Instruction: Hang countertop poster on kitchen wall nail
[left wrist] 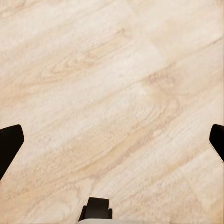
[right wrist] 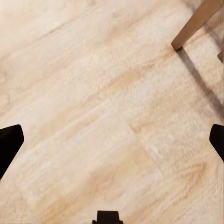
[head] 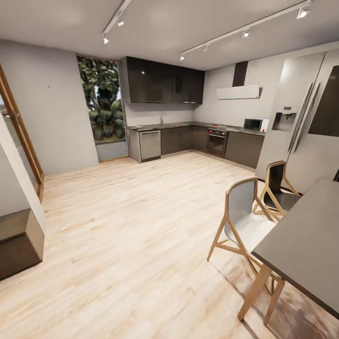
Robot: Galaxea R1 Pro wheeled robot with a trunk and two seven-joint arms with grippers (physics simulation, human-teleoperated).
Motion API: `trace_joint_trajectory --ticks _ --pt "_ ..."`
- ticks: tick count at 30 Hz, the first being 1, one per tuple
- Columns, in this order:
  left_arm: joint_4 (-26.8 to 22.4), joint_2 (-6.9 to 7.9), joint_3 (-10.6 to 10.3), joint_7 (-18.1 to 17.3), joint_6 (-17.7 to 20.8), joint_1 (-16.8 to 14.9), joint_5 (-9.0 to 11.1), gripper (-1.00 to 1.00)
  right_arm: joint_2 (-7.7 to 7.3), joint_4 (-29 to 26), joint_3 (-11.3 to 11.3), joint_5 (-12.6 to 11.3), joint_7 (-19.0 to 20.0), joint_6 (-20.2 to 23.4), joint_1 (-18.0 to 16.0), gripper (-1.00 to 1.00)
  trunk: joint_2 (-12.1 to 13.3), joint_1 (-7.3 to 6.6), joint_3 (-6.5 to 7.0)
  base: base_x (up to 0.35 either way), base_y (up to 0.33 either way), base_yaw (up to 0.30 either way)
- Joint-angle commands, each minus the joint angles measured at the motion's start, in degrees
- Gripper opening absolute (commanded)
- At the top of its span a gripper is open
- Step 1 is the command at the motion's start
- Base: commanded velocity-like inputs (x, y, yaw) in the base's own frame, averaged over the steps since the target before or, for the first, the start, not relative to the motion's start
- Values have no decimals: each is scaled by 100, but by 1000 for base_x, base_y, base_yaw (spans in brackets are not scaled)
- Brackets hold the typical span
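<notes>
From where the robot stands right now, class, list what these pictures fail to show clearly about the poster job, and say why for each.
- Poster: too small and far to pick out on the kitchen countertop, head view.
- Wall nails: one dark speck on the left wall may be a nail; too small to say.
- Dining table: cut off by the right edge, head view.
- Left hand and right hand: fingertips cut off by the wrist views' edges, over the floor.

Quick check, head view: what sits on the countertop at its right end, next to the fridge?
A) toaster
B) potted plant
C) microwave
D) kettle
C: a microwave stands on the countertop at its right end, just left of the fridge.
</notes>
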Motion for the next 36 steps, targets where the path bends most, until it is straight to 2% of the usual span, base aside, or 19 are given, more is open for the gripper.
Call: trace_joint_trajectory --ticks 1,16,29,36 --pt "-6 -5 13 3 -13 1 0 100 -3 4 2 22 -2 -16 -3 100 -2 4 -5 339 1 1" --pt "-6 -5 30 4 -27 1 0 100 -10 -1 13 27 -1 -21 -3 100 -2 4 -5 339 72 8" --pt "-6 -5 31 -3 -27 1 0 100 -10 -4 21 27 -1 -24 -3 100 -2 4 -5 339 51 253" --pt "-6 -5 52 -5 -35 1 0 100 -10 -4 21 27 -8 -24 -3 100 -2 4 -5 339 2 90"
